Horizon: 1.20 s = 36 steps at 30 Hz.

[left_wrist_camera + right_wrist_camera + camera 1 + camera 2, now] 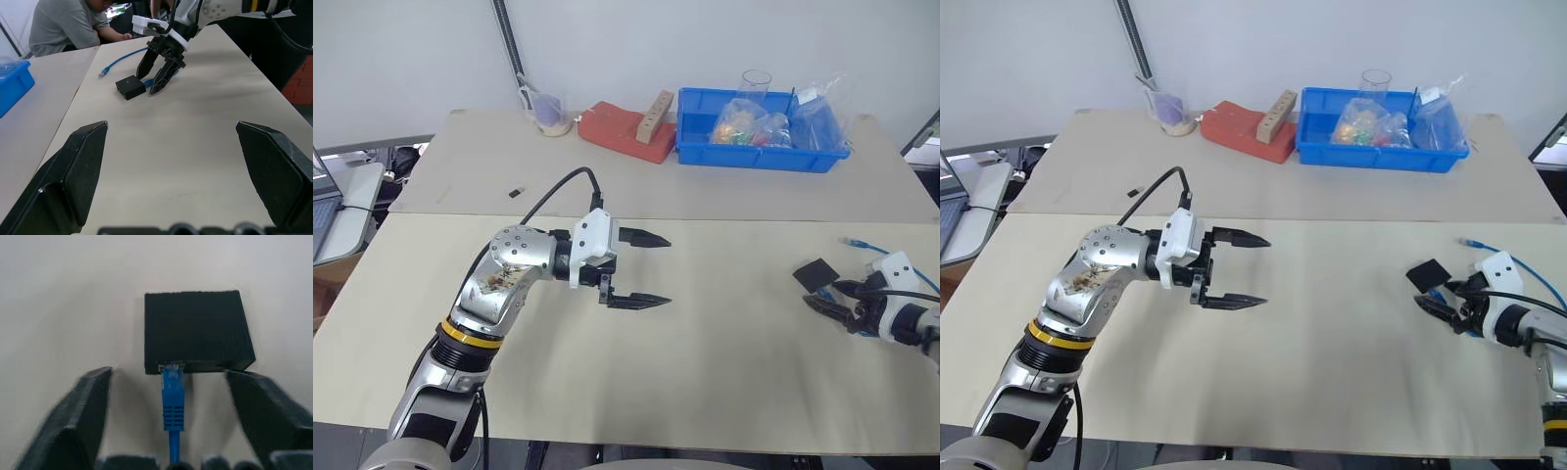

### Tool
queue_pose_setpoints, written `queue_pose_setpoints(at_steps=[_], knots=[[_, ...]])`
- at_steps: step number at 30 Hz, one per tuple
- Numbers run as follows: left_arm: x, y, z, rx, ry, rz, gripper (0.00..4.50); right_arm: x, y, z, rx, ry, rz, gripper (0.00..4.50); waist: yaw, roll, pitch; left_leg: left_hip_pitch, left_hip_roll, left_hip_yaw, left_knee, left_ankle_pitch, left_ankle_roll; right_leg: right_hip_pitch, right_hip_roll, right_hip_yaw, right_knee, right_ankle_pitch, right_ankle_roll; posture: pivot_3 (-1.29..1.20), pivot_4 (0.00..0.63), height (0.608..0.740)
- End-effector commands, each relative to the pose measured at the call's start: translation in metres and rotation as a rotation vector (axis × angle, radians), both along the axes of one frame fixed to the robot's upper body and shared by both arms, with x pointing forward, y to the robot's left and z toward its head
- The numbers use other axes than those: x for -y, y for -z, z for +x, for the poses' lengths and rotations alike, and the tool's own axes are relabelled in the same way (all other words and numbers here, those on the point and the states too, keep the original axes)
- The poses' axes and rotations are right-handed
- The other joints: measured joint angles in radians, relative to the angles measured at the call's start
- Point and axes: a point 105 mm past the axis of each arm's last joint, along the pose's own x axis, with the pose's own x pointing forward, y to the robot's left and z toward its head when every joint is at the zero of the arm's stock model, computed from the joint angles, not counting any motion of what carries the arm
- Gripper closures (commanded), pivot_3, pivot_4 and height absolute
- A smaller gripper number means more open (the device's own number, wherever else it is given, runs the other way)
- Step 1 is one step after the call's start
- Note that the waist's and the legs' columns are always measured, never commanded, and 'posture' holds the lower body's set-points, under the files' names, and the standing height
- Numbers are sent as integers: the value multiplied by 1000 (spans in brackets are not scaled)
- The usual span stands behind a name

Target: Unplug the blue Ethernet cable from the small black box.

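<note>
While the left hand (651,269) hovers mid-surface with both black fingers spread wide and nothing between them, the head views put the right hand (829,298) at the right edge of the beige matte surface (705,343), its fingers parted around the blue Ethernet cable (862,244) just behind the small black box (816,274) — no grip visible. At the back: one blue plastic bin (759,153) holding crinkled clear bags, one red pad (625,132) with a wooden block on it, one clear cup (549,111).

Left wrist view: flat square box, matte, lying on the surface; one free blue plug end of the cable points away from it. A seated person in a grey shirt (68,24) beyond.

Right wrist view: one blue plug seated in the box's near side face — still plugged in. Two fingers (83,416) flank the cable, apart from it on both sides.
</note>
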Motion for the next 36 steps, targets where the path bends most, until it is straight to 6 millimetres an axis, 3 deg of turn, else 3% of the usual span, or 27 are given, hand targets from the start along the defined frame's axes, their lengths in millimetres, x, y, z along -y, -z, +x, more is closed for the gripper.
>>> queue_pose_setpoints(at_steps=[1,8,9,14,19,22,27,36], knots=[[-4,-9,-1,29,-3,-23,0,1,-9,-1,11,-31,-24,1846,1,0,0,0,0,0,0,0,0,0,0,0,0,0,0,0,150,740],[-3,-8,-1,26,-4,-29,0,4,-5,-7,-2,-49,-60,4309,0,0,0,0,0,-1,0,0,0,0,0,0,0,0,0,0,150,740],[-3,-9,-1,22,-7,-36,0,4,-8,-8,11,-62,-80,4441,0,0,0,0,0,-1,0,0,0,0,0,0,0,0,0,0,150,740],[-10,-19,20,-97,-137,-142,0,-16,-54,6,282,-260,-404,4437,-1,2,1,0,0,-2,1,0,0,0,-1,0,0,0,1,0,150,740],[-26,-38,46,-426,-248,-294,0,-89,-117,22,646,-545,-651,4437,-21,2,1,0,1,-4,1,0,0,-1,1,0,2,-1,1,0,150,740],[-28,-49,50,-544,-226,-322,0,-143,-141,26,861,-727,-765,4437,-27,4,0,0,1,-6,1,0,0,-1,1,-1,2,-1,1,0,150,740],[-28,-51,53,-564,-199,-270,0,-193,-145,26,1062,-921,-862,4437,-15,4,0,0,0,-9,1,1,-2,-1,1,-3,3,-1,1,0,150,740],[-15,-49,49,-527,-129,-221,0,-221,-139,28,1213,-1039,-868,4437,1,4,0,0,0,-8,3,2,-3,-1,-2,-3,4,-1,1,0,150,740]])
